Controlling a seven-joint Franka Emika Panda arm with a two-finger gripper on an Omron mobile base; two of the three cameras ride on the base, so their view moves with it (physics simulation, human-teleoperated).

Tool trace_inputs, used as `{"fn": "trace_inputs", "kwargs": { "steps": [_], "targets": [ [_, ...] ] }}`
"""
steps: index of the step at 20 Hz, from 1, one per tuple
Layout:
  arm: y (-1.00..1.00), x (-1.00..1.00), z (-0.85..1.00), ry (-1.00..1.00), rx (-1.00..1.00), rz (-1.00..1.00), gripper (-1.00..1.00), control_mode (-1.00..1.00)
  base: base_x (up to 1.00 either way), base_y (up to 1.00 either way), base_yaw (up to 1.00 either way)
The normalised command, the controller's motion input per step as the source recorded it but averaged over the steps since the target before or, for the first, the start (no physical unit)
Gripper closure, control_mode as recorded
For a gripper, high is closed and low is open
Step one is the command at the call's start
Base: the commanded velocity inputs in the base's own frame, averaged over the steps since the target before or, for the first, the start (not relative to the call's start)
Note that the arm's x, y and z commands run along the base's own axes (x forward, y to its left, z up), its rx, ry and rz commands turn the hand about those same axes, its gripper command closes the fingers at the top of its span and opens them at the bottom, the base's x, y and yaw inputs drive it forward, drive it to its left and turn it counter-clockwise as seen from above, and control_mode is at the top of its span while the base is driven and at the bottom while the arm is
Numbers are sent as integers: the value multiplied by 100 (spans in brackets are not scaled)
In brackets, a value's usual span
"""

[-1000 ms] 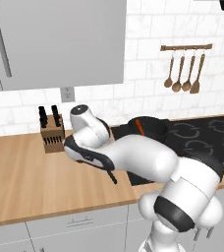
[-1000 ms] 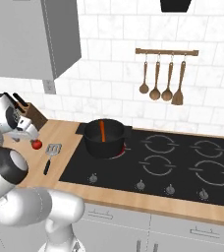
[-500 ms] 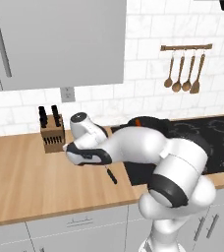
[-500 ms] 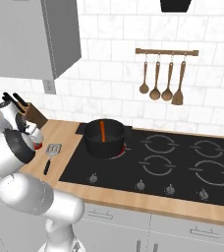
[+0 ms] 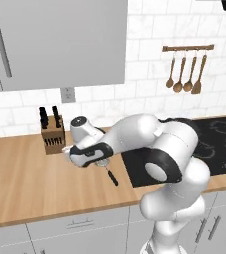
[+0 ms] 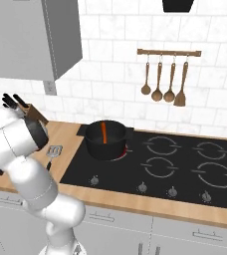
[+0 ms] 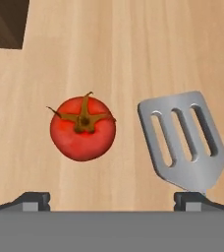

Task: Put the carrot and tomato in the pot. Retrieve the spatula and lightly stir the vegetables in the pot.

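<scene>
- Hand view looks straight down on the wooden counter point(image 7: 133, 44): the tomato point(image 7: 83, 128) lies left of centre and the spatula point(image 7: 183, 145) has its slotted silver head at the right, bare wood between them, the two apart.
- The gripper point(image 7: 114, 199) stands wide open and holds nothing; its two dark fingertips point(image 7: 33, 199) rise at the lower edge, one below the tomato and one under the spatula head's lower end.
- Open wood runs above and to the left of the tomato up to the dark knife block corner point(image 7: 5, 22) in the upper left of the frame.
- The spatula's handle is cut off by the bottom of the hand view; in the left base view a thin black handle point(image 5: 112, 177) pokes out from under the hand, near the hob's point(image 5: 219, 149) left edge.
- In the right base view the pot point(image 6: 105, 140) sits on the hob's back-left burner at middle left, with the carrot point(image 6: 104, 132) leaning inside it.
- The arm covers the tomato in both base views, so its place on the counter beside the knife block point(image 5: 52, 133) cannot be told there.
- Wooden spoons point(image 6: 165, 79) hang on the rail at upper right, well apart from the work.
</scene>
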Motion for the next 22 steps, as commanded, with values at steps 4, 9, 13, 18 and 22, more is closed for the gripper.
{"fn": "trace_inputs", "kwargs": {
  "steps": [4,9,13,18,22],
  "targets": [
    [15,38,-26,0,0,2,-100,-100,0,0,0],
    [17,36,-22,0,0,2,-100,-100,0,0,0],
    [12,25,-19,0,0,1,-100,-100,0,0,0],
    [1,8,-26,0,0,0,100,-100,0,0,0],
    [-12,-4,-24,0,0,0,100,-100,0,0,0]
  ]
}}
